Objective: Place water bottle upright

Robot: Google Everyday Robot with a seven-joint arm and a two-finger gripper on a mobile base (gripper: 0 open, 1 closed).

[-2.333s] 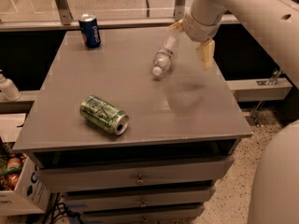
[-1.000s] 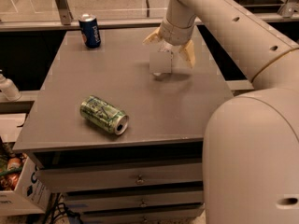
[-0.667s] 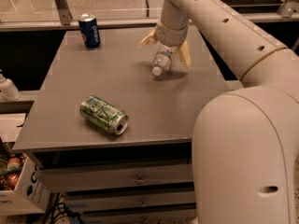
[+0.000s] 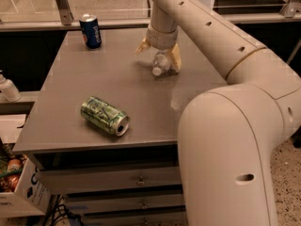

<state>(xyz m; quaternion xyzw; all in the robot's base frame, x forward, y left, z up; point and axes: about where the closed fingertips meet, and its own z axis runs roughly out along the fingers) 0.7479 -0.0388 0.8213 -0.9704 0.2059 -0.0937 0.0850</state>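
The arm [image 4: 221, 55] reaches in from the right side and comes down over the far half of the bench [image 4: 94, 79], slightly right of the centre line.

1. Gripper [image 4: 158, 57]: it points downward, close to the bench top. The claw is spread wide. One tan finger [image 4: 141, 46] stands on the left of the water bottle with a visible gap between them. The other finger [image 4: 175, 60] sits against or just beside the bottle's right flank; contact cannot be confirmed. The claw straddles the bottle without clamping it.

2. Water bottle [image 4: 161, 61]: it lies on its side on the bench top between the two fingers. Its white cap [image 4: 156, 71] points toward the front edge. The far end of the bottle is hidden under the wrist.

3. Blue Pepsi can [image 4: 91, 31]: it stands upright near the far left corner, well apart from the gripper.

4. Green drink can [image 4: 104, 116]: it lies on its side near the front edge, left of centre, with its open top facing the front right.

5. Below the bench top, drawer fronts [image 4: 138, 180] with small pulls are stacked. An opaque white bottle [image 4: 7, 88] stands off the bench beyond the left edge, and a cardboard box [image 4: 21, 197] sits on the floor below the front left corner.
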